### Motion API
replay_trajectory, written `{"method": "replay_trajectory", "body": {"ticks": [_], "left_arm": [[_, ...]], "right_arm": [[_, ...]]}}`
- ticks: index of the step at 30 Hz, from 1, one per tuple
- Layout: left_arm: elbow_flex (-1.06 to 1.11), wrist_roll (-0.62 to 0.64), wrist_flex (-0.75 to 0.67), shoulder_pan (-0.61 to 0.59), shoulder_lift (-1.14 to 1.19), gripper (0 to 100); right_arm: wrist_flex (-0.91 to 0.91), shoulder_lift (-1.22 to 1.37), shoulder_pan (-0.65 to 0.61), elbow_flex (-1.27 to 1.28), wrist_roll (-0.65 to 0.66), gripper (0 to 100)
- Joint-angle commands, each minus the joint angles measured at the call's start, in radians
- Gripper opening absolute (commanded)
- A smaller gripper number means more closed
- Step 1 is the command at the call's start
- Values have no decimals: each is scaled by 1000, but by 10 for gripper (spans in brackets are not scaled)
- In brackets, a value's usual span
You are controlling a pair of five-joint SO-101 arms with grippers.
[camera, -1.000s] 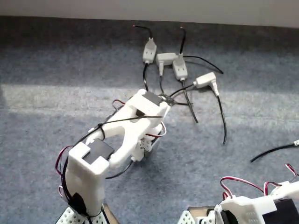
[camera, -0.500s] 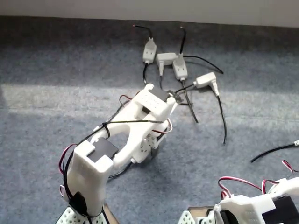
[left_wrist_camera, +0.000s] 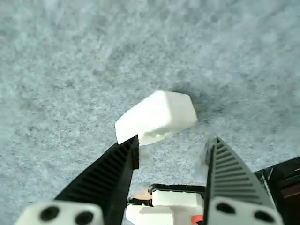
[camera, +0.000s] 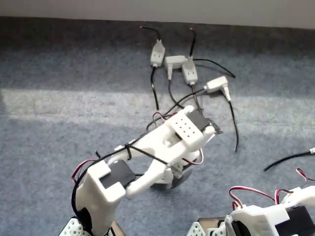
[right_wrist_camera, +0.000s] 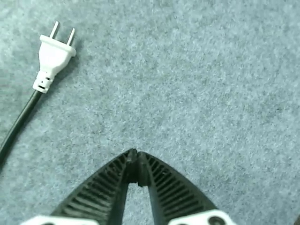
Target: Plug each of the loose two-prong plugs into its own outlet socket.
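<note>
My left gripper [left_wrist_camera: 173, 140] is open and low over the grey carpet. A white boxy socket piece [left_wrist_camera: 157, 117] lies tilted just beyond its fingertips, touching neither. From above, the left arm [camera: 182, 130] stretches to the middle of the carpet and covers its own gripper. My right gripper [right_wrist_camera: 137, 159] is shut on nothing. A loose white two-prong plug [right_wrist_camera: 54, 52] on a black cord [right_wrist_camera: 18, 122] lies on the carpet ahead of it, well apart. Several white plug and socket pieces [camera: 189, 71] with black cords cluster at the back.
A black cord [camera: 290, 157] runs in from the right edge of the carpet. The right arm [camera: 266, 219] sits at the front right corner. Tangled cords [camera: 231, 115] trail from the far cluster toward the left arm.
The left arm has swung to the right and its gripper end has come nearer the front. The right arm has stayed where it was.
</note>
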Motion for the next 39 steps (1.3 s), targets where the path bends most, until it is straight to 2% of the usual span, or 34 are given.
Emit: {"method": "replay_trajectory", "body": {"ticks": [1,5,11,16,19,23,26,29,32,37,39], "left_arm": [[-134,-9,18,15,-140,248],[-274,-9,18,-107,-196,248],[-424,-9,18,-449,-216,248],[-403,-3,18,-682,-188,248],[-337,-2,18,-733,-177,251],[-240,0,-5,-734,-180,252],[-179,106,-83,-740,-179,251],[-81,224,-203,-777,-182,249],[1,252,-296,-819,-182,249],[105,253,-399,-845,-183,248],[113,256,-408,-851,-183,248]], "right_arm": [[-18,-12,-19,28,14,6],[-18,-15,-48,56,14,6],[-1,-19,-93,59,15,6],[262,-68,-237,-7,17,6],[489,-173,-389,-53,17,6],[714,-380,-645,-67,15,6],[808,-547,-849,-62,8,6],[855,-707,-1049,-1,8,6],[849,-828,-1237,134,2,6],[808,-855,-1543,314,-247,6],[797,-817,-1609,325,-239,6]]}}
